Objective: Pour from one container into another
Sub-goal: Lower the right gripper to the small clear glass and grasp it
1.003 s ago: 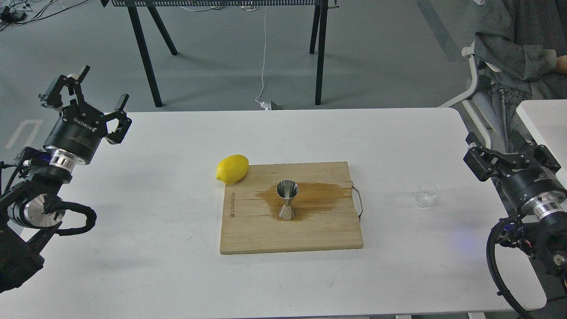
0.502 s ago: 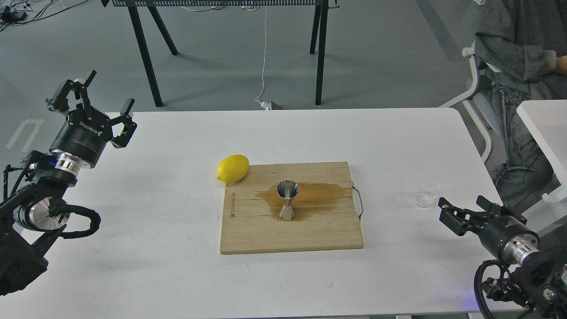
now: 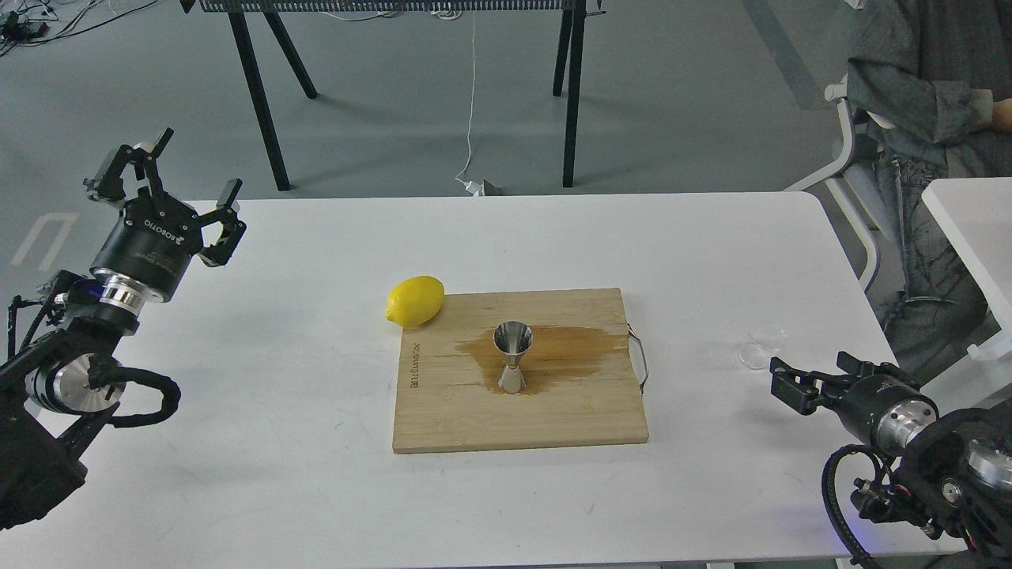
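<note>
The small clear cup (image 3: pixel 760 345) stands upright on the white table (image 3: pixel 277 442), right of the wooden cutting board (image 3: pixel 474 419). The steel hourglass jigger (image 3: pixel 512 356) stands upright mid-board, on a wet brown stain (image 3: pixel 577 348). My right gripper (image 3: pixel 810 367) hovers low just in front of the cup, slanting down and pointing left. It is open, holds nothing and is apart from the cup. My left gripper (image 3: pixel 178 180) is raised over the table's far left corner, open and empty.
A yellow lemon (image 3: pixel 415 301) lies against the board's far left corner. The board has a metal handle (image 3: pixel 639 359) on its right side. A seated person (image 3: pixel 925 87) and a second white table (image 3: pixel 972 229) are at the right. Black table legs (image 3: pixel 571 95) stand behind.
My right arm has dropped from high at the right edge to low over the table, then edged left toward the cup. The left gripper has barely shifted.
</note>
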Robot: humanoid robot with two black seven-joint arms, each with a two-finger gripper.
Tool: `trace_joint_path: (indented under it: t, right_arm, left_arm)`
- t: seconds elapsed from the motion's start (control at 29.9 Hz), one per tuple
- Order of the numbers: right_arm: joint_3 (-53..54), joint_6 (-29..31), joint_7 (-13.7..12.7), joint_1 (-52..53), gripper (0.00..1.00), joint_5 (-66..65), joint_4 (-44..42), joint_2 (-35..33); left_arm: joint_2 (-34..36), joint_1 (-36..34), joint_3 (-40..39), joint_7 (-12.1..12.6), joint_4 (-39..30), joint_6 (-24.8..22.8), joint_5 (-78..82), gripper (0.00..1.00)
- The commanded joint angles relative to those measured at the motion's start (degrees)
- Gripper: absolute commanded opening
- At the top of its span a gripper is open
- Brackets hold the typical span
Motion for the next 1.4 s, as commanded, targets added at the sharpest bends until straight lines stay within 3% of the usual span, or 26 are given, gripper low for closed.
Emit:
trace_joint_path:
  t: [0.0,1.0,1.37]
  right_arm:
    - [-1.8,-0.3,0.1,1.9,0.98,-0.1,-2.5,0.8]
    - [-5.5,-0.4,0.4,11.4,0.95,-6.6,-14.1,6.0]
    - [-7.0,0.0,0.4,14.2,0.84,-7.4,-17.2,6.4]
  left_arm:
    - [0.0,0.1,0.0,0.0,0.0,0.0,0.0,0.92]
    - [-0.1,0.2,0.0,0.0,0.1,0.0,0.0,0.92]
    - [-0.1,0.6,0.0,0.0,1.1,0.0,0.0,0.92]
